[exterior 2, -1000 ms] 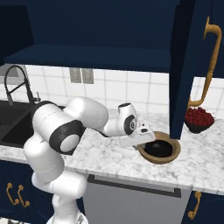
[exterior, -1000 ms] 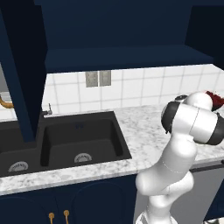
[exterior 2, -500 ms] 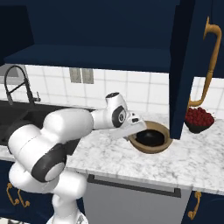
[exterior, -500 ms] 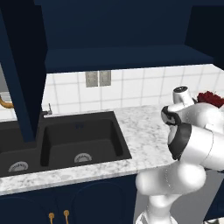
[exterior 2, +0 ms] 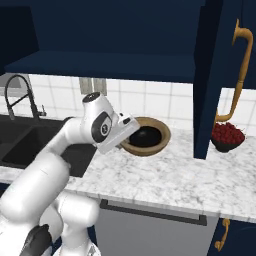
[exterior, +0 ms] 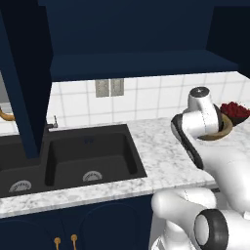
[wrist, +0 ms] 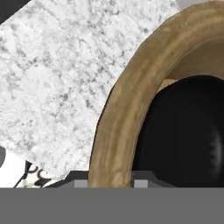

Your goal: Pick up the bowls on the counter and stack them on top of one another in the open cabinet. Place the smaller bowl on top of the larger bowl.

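Speckled marble counter [exterior 2: 165, 180] under navy cabinet [exterior 2: 100, 67], black sink [exterior: 73, 156] alongside.

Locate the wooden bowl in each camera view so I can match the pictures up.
Left base view: the larger bowl peeks out at the right, mostly behind the arm, beside the smaller bowl.
Right base view: centre, on the counter, left of the cabinet door.
Hand view: its tan rim fills the right half, straddled by the gripper.
Shared landmark: the speckled marble counter.
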### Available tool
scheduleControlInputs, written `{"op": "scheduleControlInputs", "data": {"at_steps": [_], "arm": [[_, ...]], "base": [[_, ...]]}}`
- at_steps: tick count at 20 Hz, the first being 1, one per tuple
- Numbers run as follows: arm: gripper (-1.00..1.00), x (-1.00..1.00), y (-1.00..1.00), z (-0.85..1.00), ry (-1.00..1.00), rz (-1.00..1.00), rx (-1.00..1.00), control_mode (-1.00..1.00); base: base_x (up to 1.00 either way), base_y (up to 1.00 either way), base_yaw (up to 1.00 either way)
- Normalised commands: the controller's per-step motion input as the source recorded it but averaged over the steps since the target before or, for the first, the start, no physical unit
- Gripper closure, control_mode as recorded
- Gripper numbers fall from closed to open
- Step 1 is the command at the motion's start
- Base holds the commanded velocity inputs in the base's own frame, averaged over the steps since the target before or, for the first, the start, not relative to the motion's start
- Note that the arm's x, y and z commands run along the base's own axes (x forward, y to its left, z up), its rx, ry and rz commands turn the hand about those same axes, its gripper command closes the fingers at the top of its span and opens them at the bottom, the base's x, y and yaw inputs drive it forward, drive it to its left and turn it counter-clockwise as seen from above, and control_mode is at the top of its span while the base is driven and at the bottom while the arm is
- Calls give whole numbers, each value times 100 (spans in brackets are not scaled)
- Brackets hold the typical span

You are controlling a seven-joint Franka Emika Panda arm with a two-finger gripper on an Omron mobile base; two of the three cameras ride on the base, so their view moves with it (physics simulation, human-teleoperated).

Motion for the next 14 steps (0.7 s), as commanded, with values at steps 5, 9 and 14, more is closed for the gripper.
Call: {"op": "scheduleControlInputs", "data": {"at_steps": [5, 9, 14], "arm": [[100, -43, 73, 100, 0, 49, -2, -100], [100, -28, 63, 100, 0, 46, 0, -100], [100, -69, 35, 100, 1, 39, -1, -100]], "base": [[0, 0, 0], [0, 0, 0], [0, 0, 0]]}}
